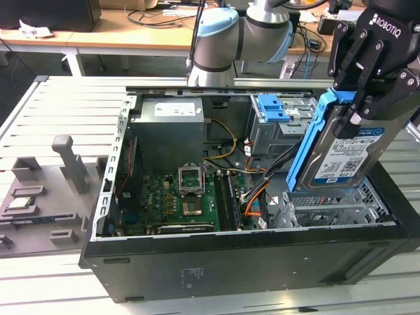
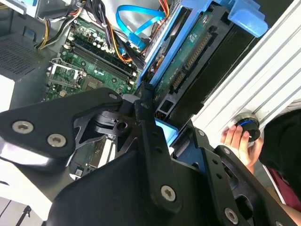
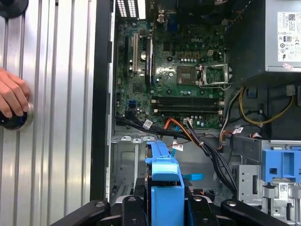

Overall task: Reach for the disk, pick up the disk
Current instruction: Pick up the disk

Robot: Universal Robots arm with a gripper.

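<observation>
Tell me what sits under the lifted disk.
The gripper holds the disk above the computer case. Beneath it sits a perforated silver drive cage with orange cables beside. The cage's depths are covered by the disk.

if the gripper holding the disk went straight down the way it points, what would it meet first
Probably the empty metal drive cage in the open computer case: the gripper holds the disk just above it. Depth is uncertain.

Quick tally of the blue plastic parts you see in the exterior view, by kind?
Blue frame on the disk held by the tool: 1
Blue latch on the drive cage: 1
Total: 2
</observation>
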